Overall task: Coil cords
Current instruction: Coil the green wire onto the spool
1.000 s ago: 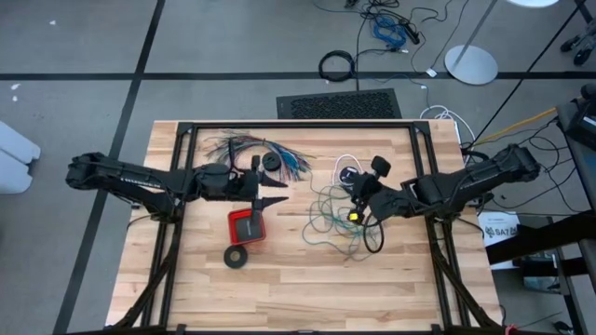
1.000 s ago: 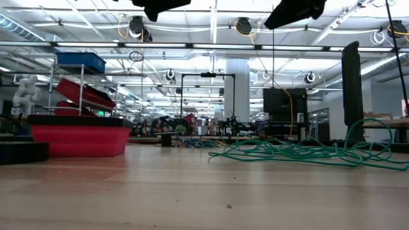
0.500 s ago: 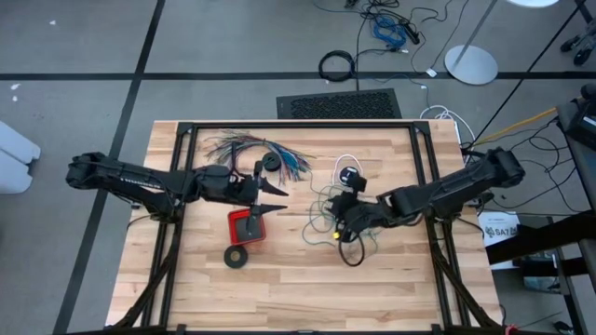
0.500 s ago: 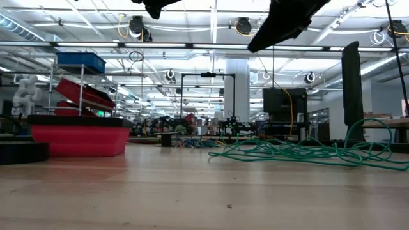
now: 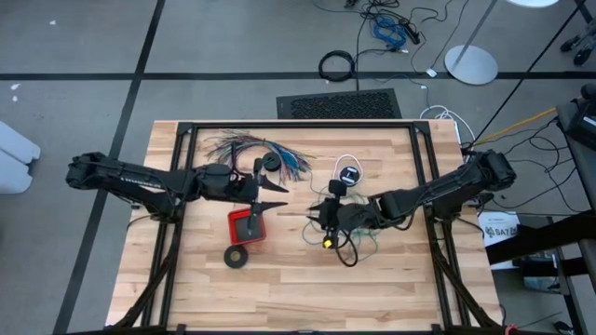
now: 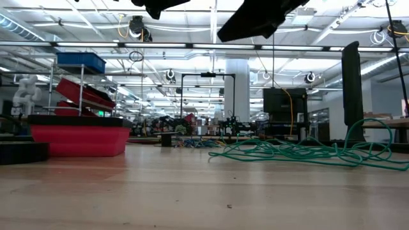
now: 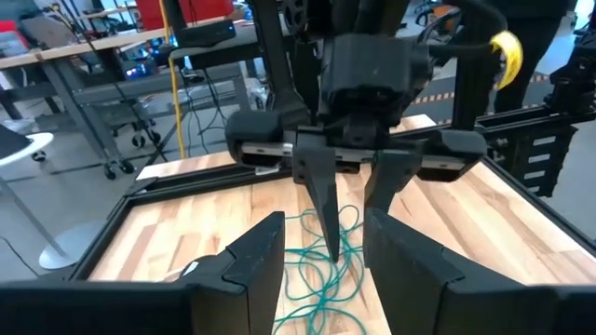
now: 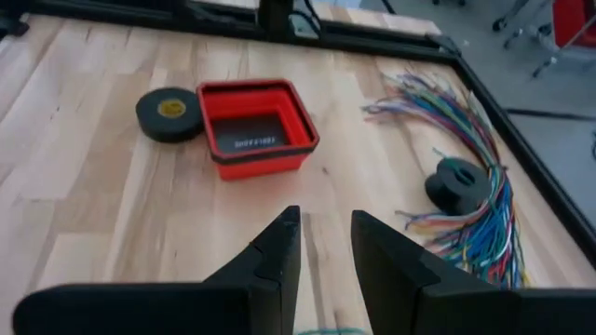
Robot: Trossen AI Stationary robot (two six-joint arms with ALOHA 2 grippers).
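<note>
Right arm poised over the loose green wire, left arm waiting beside the red tray.

The green wire [image 5: 328, 226] lies as an uncoiled tangle on the worktop [image 5: 279, 279], right of centre, with the white cord [image 5: 346, 164] and its small black round piece just beyond it. The right gripper [image 5: 325, 216] hangs above the tangle's left edge, jaws parted with a narrow gap and nothing between them, likely lined up to pick a strand and begin winding. The left gripper [image 5: 277, 194] hovers high up, off to the side of the red tray [image 5: 248, 226], jaws apart and empty, facing the tangle, probably ready to help. The coloured wire bundle [image 5: 256, 149] and black tape roll [image 5: 237, 256] sit apart, untouched.
</note>
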